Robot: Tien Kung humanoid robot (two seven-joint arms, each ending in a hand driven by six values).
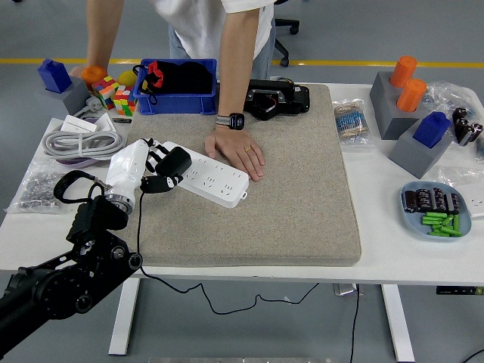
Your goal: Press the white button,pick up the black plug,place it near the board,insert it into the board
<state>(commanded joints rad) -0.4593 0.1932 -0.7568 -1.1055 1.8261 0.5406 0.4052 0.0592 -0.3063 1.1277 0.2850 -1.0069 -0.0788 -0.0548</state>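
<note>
One white-shelled left robot hand [155, 170] clamped on a black plug [175, 161] (cable trailing), over a long white power board [208, 175], person's hand [238, 153] pressing its far end, grey felt mat [287, 181].

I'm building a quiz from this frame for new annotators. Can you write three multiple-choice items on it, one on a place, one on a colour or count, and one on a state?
1. Where does the white power strip lie?
A. on the grey mat
B. in the blue bin
C. on the floor

2. How many orange cylinders stand on the grey block at the far right?
A. one
B. two
C. four

3. What is the robot's left hand doing?
A. resting open on the mat
B. pressing a cube
C. gripping the black plug at the strip's left end

Answers: 1 A, the strip lies on the mat under the person's hand. 2 B, two orange tops show there. 3 C, the fingers close around the plug.
</note>
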